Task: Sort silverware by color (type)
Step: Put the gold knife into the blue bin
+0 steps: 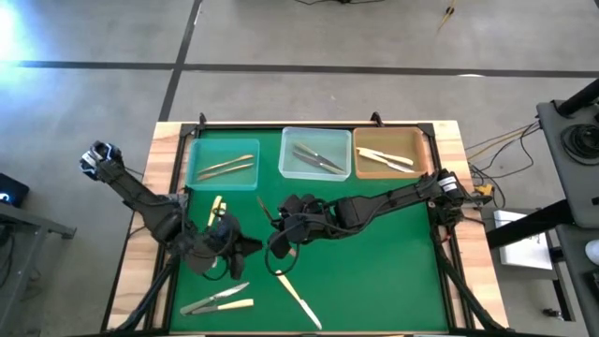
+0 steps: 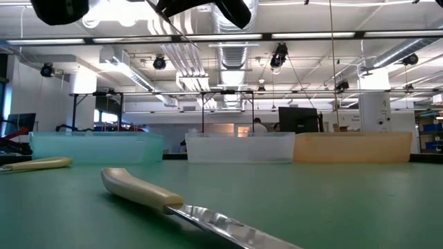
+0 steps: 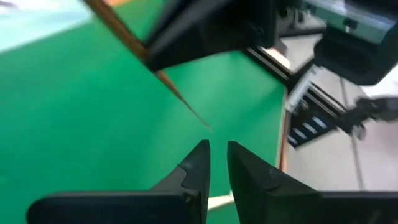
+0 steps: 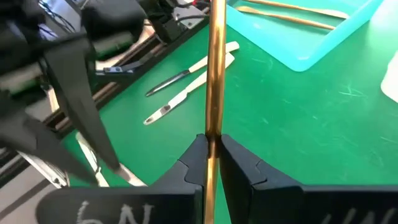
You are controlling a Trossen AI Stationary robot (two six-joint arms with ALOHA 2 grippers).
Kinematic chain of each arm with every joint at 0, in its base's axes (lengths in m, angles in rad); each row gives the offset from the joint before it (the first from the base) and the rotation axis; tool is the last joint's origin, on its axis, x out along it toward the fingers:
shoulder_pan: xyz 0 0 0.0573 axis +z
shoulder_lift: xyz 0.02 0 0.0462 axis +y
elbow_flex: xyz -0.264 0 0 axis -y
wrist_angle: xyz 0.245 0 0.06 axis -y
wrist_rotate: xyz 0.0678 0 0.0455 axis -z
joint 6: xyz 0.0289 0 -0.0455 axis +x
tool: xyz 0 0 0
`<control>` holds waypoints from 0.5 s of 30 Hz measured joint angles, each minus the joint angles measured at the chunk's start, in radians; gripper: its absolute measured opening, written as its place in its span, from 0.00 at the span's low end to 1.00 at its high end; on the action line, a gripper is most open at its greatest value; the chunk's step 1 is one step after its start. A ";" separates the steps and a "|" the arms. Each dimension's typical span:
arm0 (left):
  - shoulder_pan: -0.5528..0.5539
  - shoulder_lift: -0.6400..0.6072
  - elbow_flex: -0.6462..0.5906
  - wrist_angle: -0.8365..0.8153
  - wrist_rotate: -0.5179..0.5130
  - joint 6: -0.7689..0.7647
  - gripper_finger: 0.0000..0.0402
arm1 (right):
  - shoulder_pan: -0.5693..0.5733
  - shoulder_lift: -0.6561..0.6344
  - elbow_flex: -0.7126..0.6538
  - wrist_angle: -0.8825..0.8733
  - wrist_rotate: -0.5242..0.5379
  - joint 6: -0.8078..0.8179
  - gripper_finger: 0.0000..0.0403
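Golden-bronze piece (image 4: 216,74) pinched upright by right gripper (image 4: 212,152), mid-mat.

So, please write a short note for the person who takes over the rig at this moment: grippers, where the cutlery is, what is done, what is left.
Right gripper: shut on a golden-bronze piece, mid-table.
Left gripper: nearly closed, nothing seen between the fingers; it sits beside the right one.
Done: left blue tray has two golden pieces, middle clear tray has silver ones, right tan tray has cream ones.
Left: put the held piece in the left blue tray; then collect the loose pieces on the mat: a cream-handled knife, a pair near the front left, two by the left arm.
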 joint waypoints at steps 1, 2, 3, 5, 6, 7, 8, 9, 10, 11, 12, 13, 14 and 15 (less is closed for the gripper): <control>-0.015 -0.005 0.000 -0.018 -0.042 -0.011 0.09 | 0.000 0.000 0.000 0.000 0.000 -0.003 0.05; -0.030 -0.012 0.000 -0.033 -0.087 -0.015 0.09 | 0.000 0.000 0.000 0.003 0.000 -0.004 0.05; -0.043 -0.021 0.000 -0.048 -0.127 -0.015 0.09 | 0.000 0.000 0.000 0.004 0.000 -0.004 0.05; -0.056 -0.041 0.000 -0.083 -0.187 -0.003 0.09 | 0.000 0.000 0.000 0.007 0.000 -0.004 0.05; -0.057 -0.052 0.000 -0.100 -0.207 0.008 0.09 | 0.000 0.000 0.000 0.014 -0.001 -0.004 0.05; -0.056 -0.064 0.000 -0.114 -0.224 0.016 0.09 | 0.000 0.000 0.000 0.024 -0.002 -0.005 0.05; -0.056 -0.073 0.000 -0.124 -0.241 0.025 0.09 | 0.000 0.000 0.000 0.040 -0.008 -0.005 0.05; -0.056 -0.083 0.000 -0.132 -0.254 0.037 0.09 | 0.000 0.000 0.000 0.060 -0.015 -0.005 0.05; -0.055 -0.091 0.000 -0.134 -0.259 0.052 0.09 | 0.000 -0.001 0.000 0.080 -0.027 -0.007 0.05; -0.053 -0.099 0.000 -0.133 -0.261 0.067 0.09 | 0.001 -0.001 0.000 0.098 -0.035 -0.011 0.05; -0.050 -0.107 0.000 -0.133 -0.261 0.080 0.09 | 0.001 -0.002 0.000 0.119 -0.035 -0.018 0.05; -0.047 -0.114 0.000 -0.133 -0.261 0.088 0.09 | 0.003 -0.002 0.000 0.136 -0.037 -0.021 0.05; -0.044 -0.120 0.000 -0.132 -0.261 0.092 0.09 | 0.003 -0.002 0.000 0.145 -0.038 -0.026 0.05; -0.042 -0.125 0.000 -0.132 -0.261 0.094 0.09 | 0.003 -0.002 0.000 0.151 -0.038 -0.030 0.05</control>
